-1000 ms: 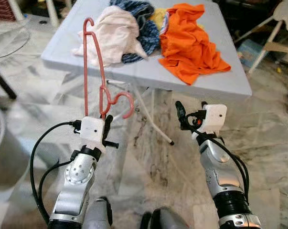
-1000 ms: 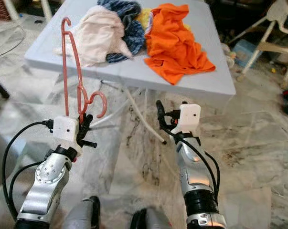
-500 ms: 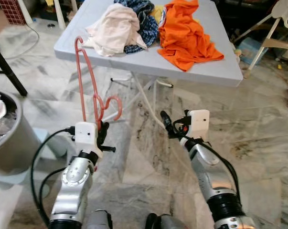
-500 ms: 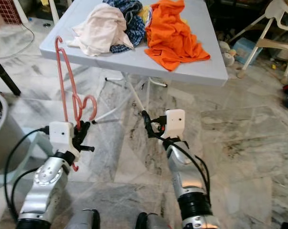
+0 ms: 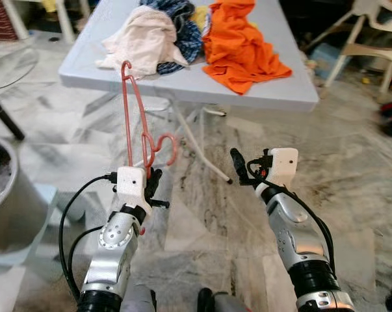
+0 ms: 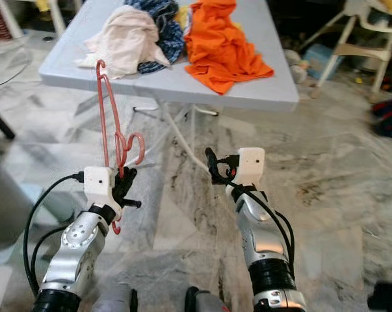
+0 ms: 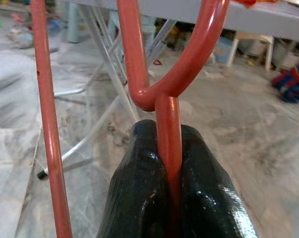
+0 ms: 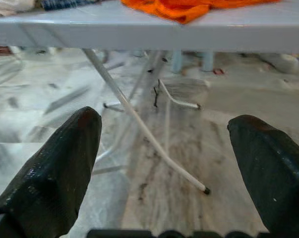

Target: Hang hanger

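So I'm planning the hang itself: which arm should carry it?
Left, probably. The left gripper is already shut on the hanger, holding it sideways. The right gripper is open, holding nothing, so using it would need a handover.

Even, bright daylight; soft shadows; slight motion blur at head-view edges; wrist-view backgrounds out of focus.

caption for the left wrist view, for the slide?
Left gripper shut on the stem of a pink plastic hanger, with the grey folding table ahead.
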`<state>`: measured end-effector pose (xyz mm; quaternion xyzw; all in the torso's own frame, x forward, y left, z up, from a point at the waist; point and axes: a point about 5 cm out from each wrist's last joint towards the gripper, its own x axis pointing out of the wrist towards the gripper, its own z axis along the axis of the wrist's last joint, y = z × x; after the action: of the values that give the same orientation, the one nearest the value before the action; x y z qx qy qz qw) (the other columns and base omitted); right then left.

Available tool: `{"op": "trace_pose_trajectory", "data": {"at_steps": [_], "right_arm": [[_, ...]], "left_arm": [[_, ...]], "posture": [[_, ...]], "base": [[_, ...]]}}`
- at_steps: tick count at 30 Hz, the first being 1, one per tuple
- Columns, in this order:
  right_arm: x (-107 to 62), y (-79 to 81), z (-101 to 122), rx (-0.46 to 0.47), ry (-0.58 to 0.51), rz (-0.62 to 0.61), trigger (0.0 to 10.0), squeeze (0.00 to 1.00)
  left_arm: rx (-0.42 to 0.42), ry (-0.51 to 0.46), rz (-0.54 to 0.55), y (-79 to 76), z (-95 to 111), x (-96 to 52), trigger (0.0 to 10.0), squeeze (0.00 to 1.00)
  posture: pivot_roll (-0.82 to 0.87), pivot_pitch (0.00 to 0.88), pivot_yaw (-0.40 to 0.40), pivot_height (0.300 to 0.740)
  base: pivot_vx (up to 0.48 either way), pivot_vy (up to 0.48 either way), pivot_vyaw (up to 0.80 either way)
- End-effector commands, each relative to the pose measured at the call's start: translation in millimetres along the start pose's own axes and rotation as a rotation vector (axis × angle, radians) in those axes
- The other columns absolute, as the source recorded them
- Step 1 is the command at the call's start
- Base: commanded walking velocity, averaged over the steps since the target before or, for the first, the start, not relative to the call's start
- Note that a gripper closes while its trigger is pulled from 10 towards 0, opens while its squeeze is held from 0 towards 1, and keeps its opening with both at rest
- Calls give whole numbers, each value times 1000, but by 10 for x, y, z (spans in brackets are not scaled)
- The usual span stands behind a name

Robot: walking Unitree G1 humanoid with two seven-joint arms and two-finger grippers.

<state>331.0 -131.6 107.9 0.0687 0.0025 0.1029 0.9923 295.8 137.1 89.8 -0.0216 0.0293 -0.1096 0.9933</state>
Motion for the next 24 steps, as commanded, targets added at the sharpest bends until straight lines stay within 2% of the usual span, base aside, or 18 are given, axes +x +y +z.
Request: {"op": "trace_pose_trajectory", "data": {"at_steps": [1,15,24], "right_arm": [[-2,19,-11,1,1,-7,10000,0],[2,-22,23,-9,-32,-67,10000,0],[-33,-74,24,-21,-48,-99,10000,0]], "left_arm": [[19,-5,-6,15,8,1,10000,0],[38,0,-49,-7,-9,11,10000,0],[18,-40,-139,-105,-24,-86,10000,0]], "posture": [[141,178,-118,740],[144,178,-104,740],[146,184,-112,740]], "base": [[0,480,-800],[0,456,-800],[0,0,-715]]}}
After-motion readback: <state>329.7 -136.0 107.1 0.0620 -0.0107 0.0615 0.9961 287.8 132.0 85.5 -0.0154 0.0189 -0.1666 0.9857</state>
